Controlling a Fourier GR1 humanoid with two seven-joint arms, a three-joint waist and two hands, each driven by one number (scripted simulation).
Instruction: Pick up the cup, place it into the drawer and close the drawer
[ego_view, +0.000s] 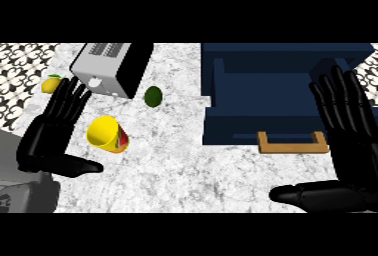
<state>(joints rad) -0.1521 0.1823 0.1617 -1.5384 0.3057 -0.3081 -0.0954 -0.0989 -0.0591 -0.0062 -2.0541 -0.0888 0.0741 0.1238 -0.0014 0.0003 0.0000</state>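
A yellow cup (105, 133) with a red and green side stands upright on the marble counter, its mouth facing up. My left hand (52, 131) stands open just to its left, fingers straight, thumb pointing right below the cup, not touching it. The dark blue drawer (221, 107) is pulled open at the upper right, with a wooden handle (292, 143) at its front. My right hand (348, 130) is open over the drawer's right side, fingers up, thumb stretched left near the lower edge.
A grey and black toaster (111, 67) stands at the back left. A green lime (153, 96) lies beside it and a yellow lemon (50, 84) sits at the far left. Patterned tiles (22, 70) edge the counter's left.
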